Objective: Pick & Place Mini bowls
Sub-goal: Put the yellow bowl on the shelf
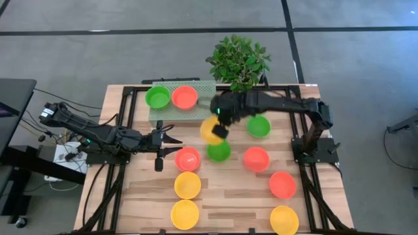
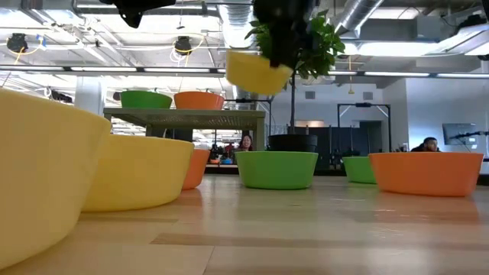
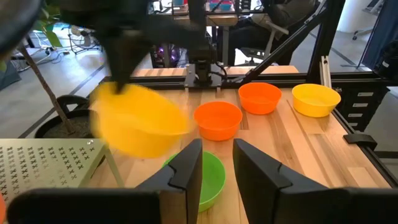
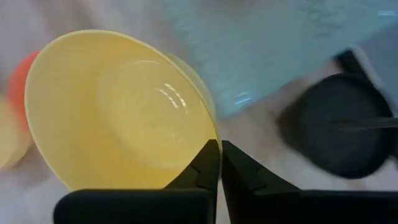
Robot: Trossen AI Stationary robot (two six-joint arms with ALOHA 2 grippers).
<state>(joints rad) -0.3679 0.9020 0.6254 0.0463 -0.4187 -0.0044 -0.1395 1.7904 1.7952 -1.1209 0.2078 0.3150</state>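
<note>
Yellow plastic fills much of the left half of the right wrist view: the right tool [image 4: 220,163] has its 2 fingers pressed together on the rim of a yellow mini bowl [image 4: 118,112], pinching the wall between them. From above, that bowl [image 1: 211,130] hangs blurred near the middle of the wooden table [image 1: 228,196], under the right tool [image 1: 221,130], whose arm reaches in from the right side. In the low view the same bowl [image 2: 258,70] is clear of the tabletop, tilted, well above the bowls standing on the wood.

A pale green perforated stand [image 1: 206,88] at the far side carries 2 bowls side by side: a green bowl [image 1: 157,97] and a red-orange bowl [image 1: 185,97]. A potted plant [image 1: 239,62] stands just beside the stand at the table's far edge.

On the wood lie 8 more bowls: a green one [image 1: 258,126] under the right arm, another green one [image 1: 219,151] just below the lifted bowl, 3 red-orange ones [image 1: 188,158] [image 1: 256,158] [image 1: 282,185], and 3 yellow ones [image 1: 187,185] [image 1: 185,214] [image 1: 284,219] toward the near edge.

The left tool [image 1: 164,140] waits high at the left of the table, its fingers [image 3: 189,171] spread with a gap between them and nothing held, pointing toward the centre, near the leftmost red-orange bowl.
</note>
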